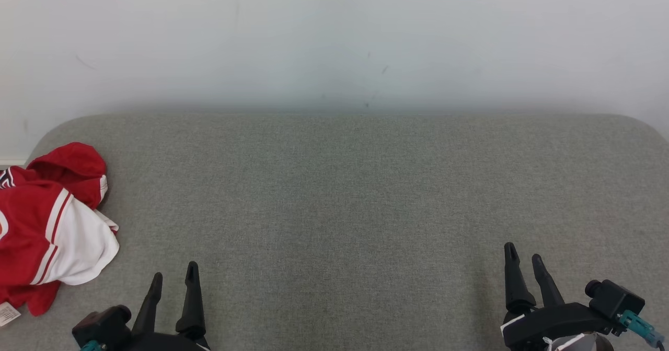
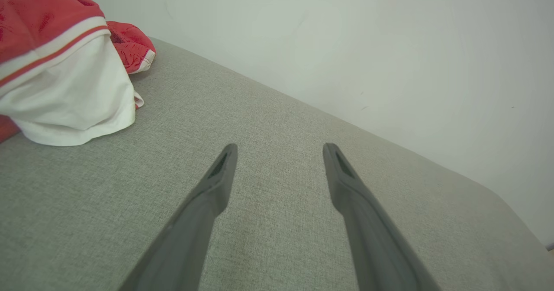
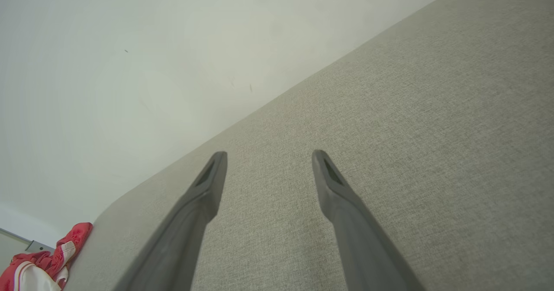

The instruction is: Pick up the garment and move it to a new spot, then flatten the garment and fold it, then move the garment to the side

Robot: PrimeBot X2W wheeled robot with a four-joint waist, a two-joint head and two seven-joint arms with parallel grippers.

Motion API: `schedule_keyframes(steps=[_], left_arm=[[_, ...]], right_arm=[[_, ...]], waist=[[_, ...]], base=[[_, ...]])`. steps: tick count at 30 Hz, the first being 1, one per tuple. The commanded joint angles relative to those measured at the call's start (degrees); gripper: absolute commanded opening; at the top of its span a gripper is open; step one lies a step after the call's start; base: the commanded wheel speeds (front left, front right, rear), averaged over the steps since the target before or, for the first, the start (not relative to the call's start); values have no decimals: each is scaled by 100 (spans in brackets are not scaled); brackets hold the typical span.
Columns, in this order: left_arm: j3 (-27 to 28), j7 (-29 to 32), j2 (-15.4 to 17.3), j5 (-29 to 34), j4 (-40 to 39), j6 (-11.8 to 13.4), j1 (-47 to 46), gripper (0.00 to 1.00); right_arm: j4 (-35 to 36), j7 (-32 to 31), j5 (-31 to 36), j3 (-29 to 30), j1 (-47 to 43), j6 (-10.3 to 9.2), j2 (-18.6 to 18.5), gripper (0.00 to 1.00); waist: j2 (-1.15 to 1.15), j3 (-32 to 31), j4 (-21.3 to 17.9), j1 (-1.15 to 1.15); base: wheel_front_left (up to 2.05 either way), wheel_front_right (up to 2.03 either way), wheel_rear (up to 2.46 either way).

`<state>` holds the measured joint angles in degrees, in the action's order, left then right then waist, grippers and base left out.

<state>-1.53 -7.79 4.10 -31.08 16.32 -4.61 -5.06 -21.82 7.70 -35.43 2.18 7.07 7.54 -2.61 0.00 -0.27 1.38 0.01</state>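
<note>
The garment [image 1: 49, 231] is a crumpled red and white jersey lying at the far left edge of the grey fabric surface [image 1: 334, 194]. In the left wrist view the garment [image 2: 65, 70] lies at the upper left, ahead of and apart from the fingers. The right wrist view catches the garment [image 3: 39, 265] far off in its bottom left corner. My left gripper [image 1: 175, 275] rests open at the lower left, just right of the garment and not touching it. My right gripper [image 1: 524, 254] stands open at the lower right, with nothing between its fingers.
A pale wall [image 1: 334, 37] runs along the far edge of the surface. The surface has rounded far corners. A small tag [image 1: 8, 314] hangs from the garment near the left edge.
</note>
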Motion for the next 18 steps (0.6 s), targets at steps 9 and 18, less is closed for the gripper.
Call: schedule_keyframes(steps=[9,18], left_arm=[[-131,-173,143,652,5,-44,-143,100],[-214,-297,185,1073,10,-86,-124,100]], right_arm=[[-34,89,666,23,109,-6,-30,100],[-47,158,1190,60,79,-7,-32,100]], waist=[[0,-9,17,-1],[0,-12,33,-1]], base=[[0,0,0],[0,0,0]])
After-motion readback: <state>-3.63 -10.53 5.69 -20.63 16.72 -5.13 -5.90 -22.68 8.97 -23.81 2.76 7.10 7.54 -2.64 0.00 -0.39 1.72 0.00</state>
